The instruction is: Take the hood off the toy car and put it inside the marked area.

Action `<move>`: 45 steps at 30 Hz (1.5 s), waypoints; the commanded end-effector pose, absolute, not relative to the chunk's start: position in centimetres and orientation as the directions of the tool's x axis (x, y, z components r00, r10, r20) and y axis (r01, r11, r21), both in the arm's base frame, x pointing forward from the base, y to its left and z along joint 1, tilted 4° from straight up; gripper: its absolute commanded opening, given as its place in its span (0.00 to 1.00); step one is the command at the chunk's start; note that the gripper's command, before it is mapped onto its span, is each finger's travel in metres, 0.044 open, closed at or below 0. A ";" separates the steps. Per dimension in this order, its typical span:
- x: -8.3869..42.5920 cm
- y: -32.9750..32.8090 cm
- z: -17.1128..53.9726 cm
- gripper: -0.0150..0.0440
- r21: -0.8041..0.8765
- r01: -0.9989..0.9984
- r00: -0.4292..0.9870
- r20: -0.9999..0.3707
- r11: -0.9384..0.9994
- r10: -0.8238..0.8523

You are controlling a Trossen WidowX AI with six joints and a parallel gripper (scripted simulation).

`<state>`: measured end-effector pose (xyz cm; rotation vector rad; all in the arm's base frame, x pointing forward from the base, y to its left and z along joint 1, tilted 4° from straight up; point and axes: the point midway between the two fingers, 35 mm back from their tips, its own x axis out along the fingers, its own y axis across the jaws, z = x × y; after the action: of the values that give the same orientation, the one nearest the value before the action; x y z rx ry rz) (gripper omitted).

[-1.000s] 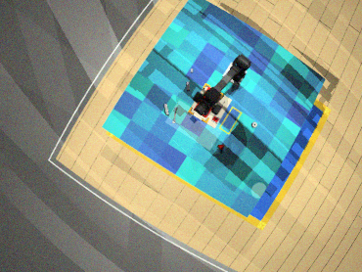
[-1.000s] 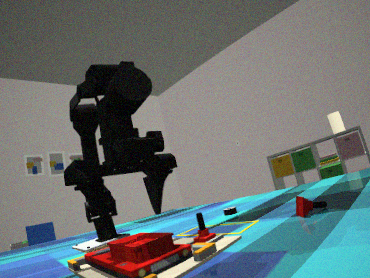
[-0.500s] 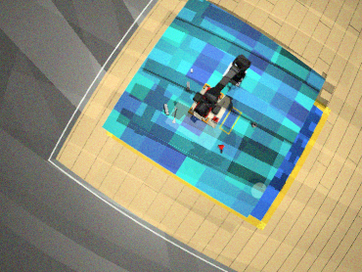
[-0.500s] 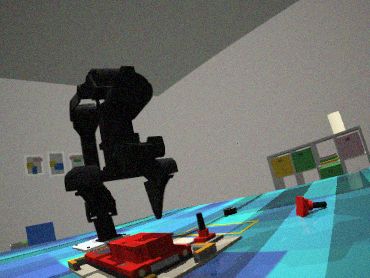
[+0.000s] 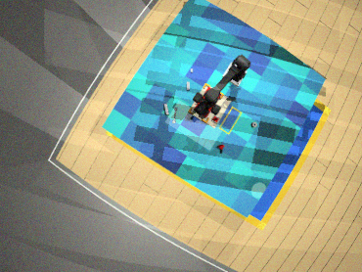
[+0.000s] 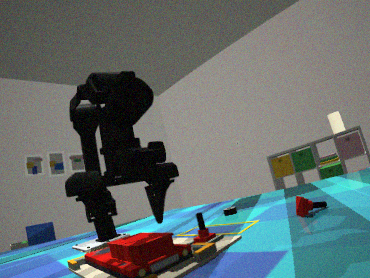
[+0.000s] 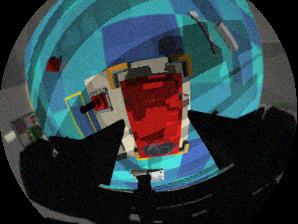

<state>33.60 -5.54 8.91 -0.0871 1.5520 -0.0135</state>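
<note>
The red toy car [image 6: 142, 250] [image 7: 152, 112] sits on a pale board [image 6: 231, 243] [image 7: 111, 121] with orange corner brackets. Its red top parts run together, so I cannot tell the hood's edges. My gripper [image 6: 129, 226] [image 7: 156, 117] is open and empty, above the car, with one finger to each side of it in the wrist view. The marked area, a yellow outline [image 5: 236, 123] [image 6: 249, 227] [image 7: 73, 95], lies on the table beside the board. Nothing shows inside it. In the top view the arm hides much of the car.
A red piece with a black stem [image 6: 202, 235] [image 7: 99, 102] stands on the board, between car and outline. Another red and black piece [image 5: 221, 147] [image 6: 302, 206] lies farther off. A small dark round piece [image 5: 255, 124] [image 6: 230, 211] lies past the outline. Grey bars [image 5: 166, 109] [image 7: 227, 36] lie on the table beside the board.
</note>
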 end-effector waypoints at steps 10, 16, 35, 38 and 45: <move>33.3 -5.7 7.9 1.00 -0.069 -0.048 0.011 -0.998 0.996 -0.068; 33.3 -5.7 7.8 1.00 -0.069 -0.048 0.011 -0.998 0.996 -0.068; 33.4 -5.7 7.0 1.00 -0.069 -0.048 0.011 -0.998 0.996 -0.068; 33.4 -5.7 6.8 1.00 -0.069 -0.048 0.011 -0.998 0.996 -0.068; 33.4 -5.8 6.5 1.00 -0.069 -0.048 0.011 -0.998 0.996 -0.069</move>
<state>33.52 -5.68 6.83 -0.0838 1.5533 -0.0168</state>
